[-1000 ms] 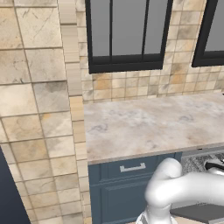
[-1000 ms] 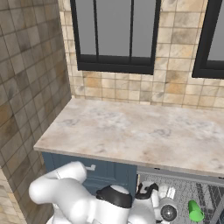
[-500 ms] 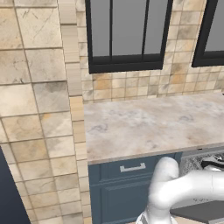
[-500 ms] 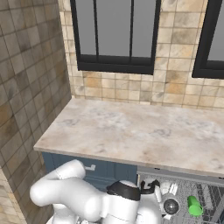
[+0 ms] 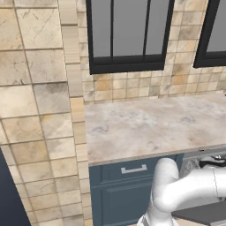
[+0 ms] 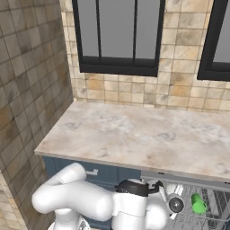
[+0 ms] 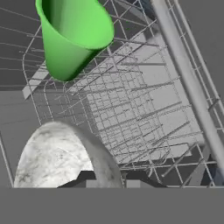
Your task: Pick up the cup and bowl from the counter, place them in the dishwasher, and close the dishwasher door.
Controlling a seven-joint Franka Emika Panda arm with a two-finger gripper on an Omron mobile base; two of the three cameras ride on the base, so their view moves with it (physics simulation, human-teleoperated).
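Note:
Over the dishwasher's wire rack (image 7: 144,100) my gripper (image 7: 111,179) holds the grey marbled bowl (image 7: 57,162) by its rim, which sits between the two dark fingertips (image 7: 85,177). A green cup (image 7: 72,37) lies tilted in the rack just beyond the bowl. From the right base view, the bowl (image 6: 175,205) hangs beside the cup (image 6: 198,203) inside the open dishwasher (image 6: 215,211). The dishwasher door (image 5: 203,212) lies folded down at the lower right. The counter (image 5: 154,123) above carries nothing.
Dark blue drawer with a silver handle (image 5: 133,169) stands left of the dishwasher. A tan tiled wall (image 5: 39,114) juts out on the left. Dark-framed windows (image 6: 117,36) sit behind the counter (image 6: 134,134). My white arm (image 6: 81,200) crosses in front of the drawer.
My hand has shifted right and slightly up over the rack, carrying the bowl with it. The cup has shifted back with the rack.

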